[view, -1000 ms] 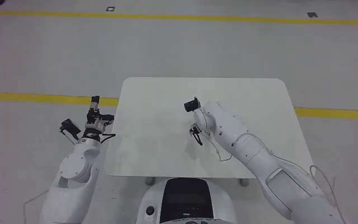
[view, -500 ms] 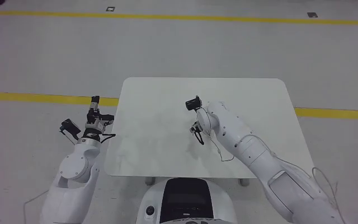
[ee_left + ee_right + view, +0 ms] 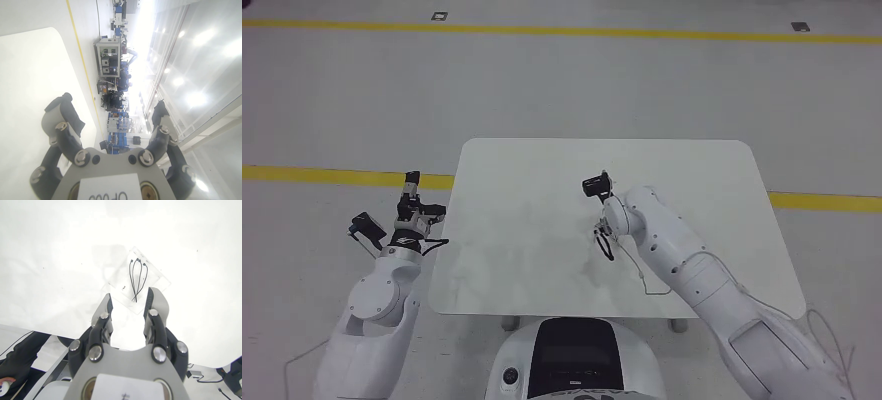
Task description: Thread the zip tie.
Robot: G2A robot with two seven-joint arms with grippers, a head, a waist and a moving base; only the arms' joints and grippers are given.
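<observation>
Right wrist view | right end effector (image 3: 130,291) apart, slid rightward, facing ties (image 3: 138,279) | pickup pending | left end effector (image 3: 113,106) apart

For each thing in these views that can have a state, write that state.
Zip ties, loose and unthreaded, lying on the tray.
Tray, flat on the table.
Right gripper, open, empty, above the tray.
Left gripper, open, empty, beside the table edge.
</observation>
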